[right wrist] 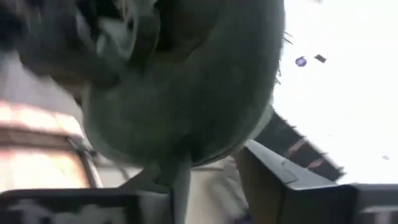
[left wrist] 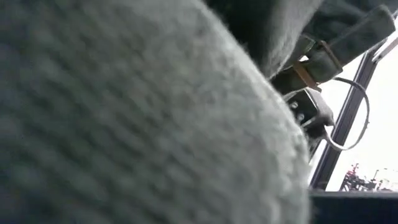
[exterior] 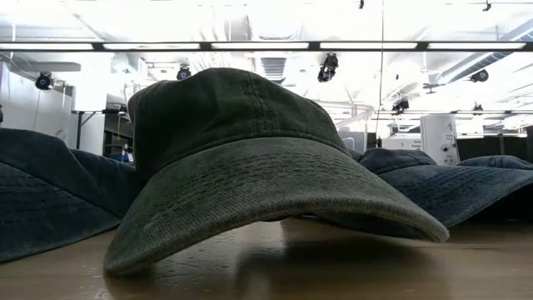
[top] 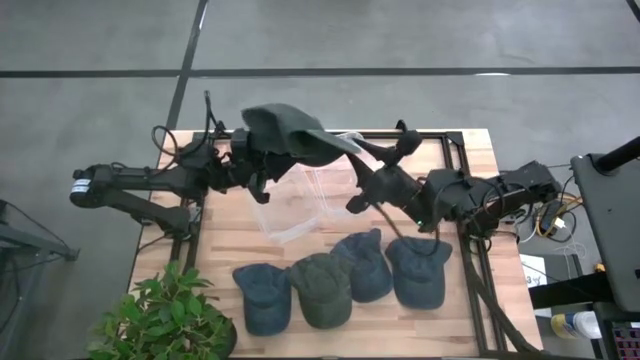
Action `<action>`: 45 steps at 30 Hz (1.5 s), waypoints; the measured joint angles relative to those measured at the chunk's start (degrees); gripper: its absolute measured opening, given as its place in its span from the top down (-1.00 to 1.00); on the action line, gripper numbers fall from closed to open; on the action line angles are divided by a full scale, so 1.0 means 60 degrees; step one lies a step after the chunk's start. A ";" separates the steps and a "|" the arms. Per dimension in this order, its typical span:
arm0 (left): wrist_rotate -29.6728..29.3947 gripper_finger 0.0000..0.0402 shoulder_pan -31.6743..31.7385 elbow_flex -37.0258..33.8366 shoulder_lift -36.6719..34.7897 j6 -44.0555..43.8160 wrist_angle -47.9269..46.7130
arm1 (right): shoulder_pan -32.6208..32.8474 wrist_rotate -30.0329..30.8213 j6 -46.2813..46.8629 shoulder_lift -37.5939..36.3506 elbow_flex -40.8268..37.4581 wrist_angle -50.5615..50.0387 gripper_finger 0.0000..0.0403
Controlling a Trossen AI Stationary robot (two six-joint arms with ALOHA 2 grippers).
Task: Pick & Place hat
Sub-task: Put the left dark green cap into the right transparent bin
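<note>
Left gripper (top: 243,158): closed on the green hat (top: 290,135), gripping it at the hat's left side. The arm reaches in from the table's left edge, over the far-left part of the table.

Right gripper (top: 372,160): positioned at the brim end of the same hat, over the far middle of the table. Its fingers appear part open; whether they touch the brim cannot be determined. In the right wrist view the hat (right wrist: 186,93) fills most of the frame directly ahead of the fingers. The right arm enters from the table's right edge.

Green hat: suspended above the table (top: 470,170) between the two grippers, near the far edge, crown to the left, brim to the right. It hangs partly over a clear bin (top: 295,205) that sits on the table around its middle, toward the left.

Near edge: four caps lie in a row, overlapping. From left to right: a blue cap (top: 262,295), an olive cap (top: 322,288), a second blue cap (top: 365,265), a third blue cap (top: 417,268). In the low view the olive cap (exterior: 250,167) stands closest, brim forward, with blue caps on both sides.

Near-left corner: a plant (top: 160,320).
</note>
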 joint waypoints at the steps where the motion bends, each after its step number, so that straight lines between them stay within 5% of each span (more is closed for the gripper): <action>1: 0.0000 0.99 0.0000 0.0001 -0.0023 -0.0021 -0.0106 | 0.0053 0.0237 -0.0529 0.0018 0.0000 -0.0036 0.30; 9: -0.0097 0.99 0.0087 0.0012 -0.0312 -0.0161 -0.0145 | 0.0336 0.2723 -0.2718 0.0203 -0.0004 -0.0790 0.05; 14: -0.0570 0.99 0.0342 0.0126 -0.0547 -0.0574 -0.0962 | 0.0567 0.3052 -0.1999 0.0416 0.0000 -0.2459 0.07; 22: -0.0787 0.99 0.0923 0.0318 -0.0699 -0.1984 -0.3530 | 0.0791 0.4480 0.1203 0.1659 -0.0007 -0.6754 0.21; 27: -0.0462 0.99 0.1334 0.0296 -0.0698 -0.2910 -0.4479 | 0.1165 0.4529 0.2149 0.2813 -0.0018 -0.8158 0.27; 36: 0.1293 0.99 0.1607 0.0242 -0.0481 -0.3884 -0.6217 | 0.1475 0.4508 0.1037 0.4645 -0.0015 -0.8202 0.33; 45: 0.1741 0.99 0.1614 0.0234 -0.0431 -0.3785 -0.7013 | 0.1757 0.4515 0.1095 0.4409 0.0573 -0.8162 0.33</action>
